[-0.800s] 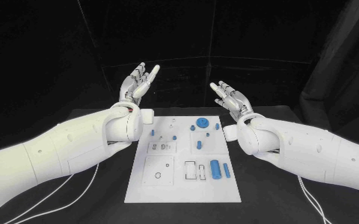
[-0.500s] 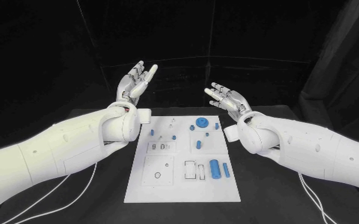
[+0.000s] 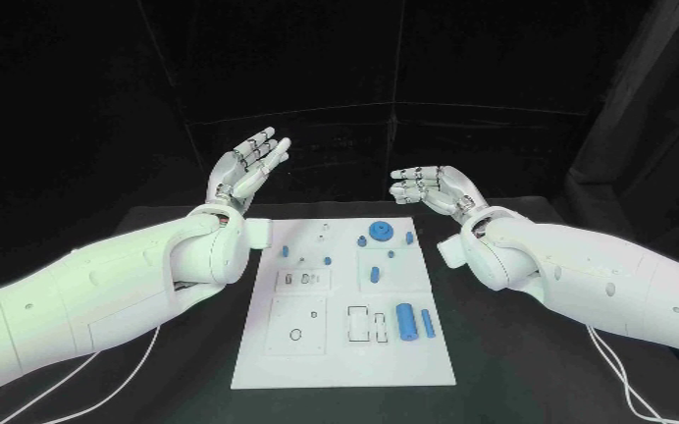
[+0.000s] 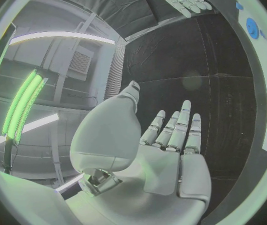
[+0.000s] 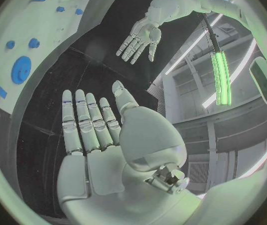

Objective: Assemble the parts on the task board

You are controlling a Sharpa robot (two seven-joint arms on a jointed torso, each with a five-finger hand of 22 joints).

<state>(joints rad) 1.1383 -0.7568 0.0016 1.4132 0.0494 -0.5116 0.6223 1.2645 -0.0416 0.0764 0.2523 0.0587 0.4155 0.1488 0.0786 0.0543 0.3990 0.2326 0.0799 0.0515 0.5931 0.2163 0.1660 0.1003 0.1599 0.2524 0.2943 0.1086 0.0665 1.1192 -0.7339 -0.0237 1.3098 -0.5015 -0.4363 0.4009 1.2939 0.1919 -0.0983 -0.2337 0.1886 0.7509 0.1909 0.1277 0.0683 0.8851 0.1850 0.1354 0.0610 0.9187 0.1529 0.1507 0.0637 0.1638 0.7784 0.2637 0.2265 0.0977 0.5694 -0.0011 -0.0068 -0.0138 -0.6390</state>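
Hovering beyond task board [image 3: 276,345] far edge: both hands empty.

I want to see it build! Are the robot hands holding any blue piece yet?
No. The left robot hand and right robot hand are both open and empty; the blue parts lie on the task board.

white task board [image 3: 269,350], blue parts [image 3: 406,320], black table [image 3: 509,365], white hands

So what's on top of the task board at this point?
On the task board lie small blue parts, including a round disc and two cylinders. Neither robot hand covers it.
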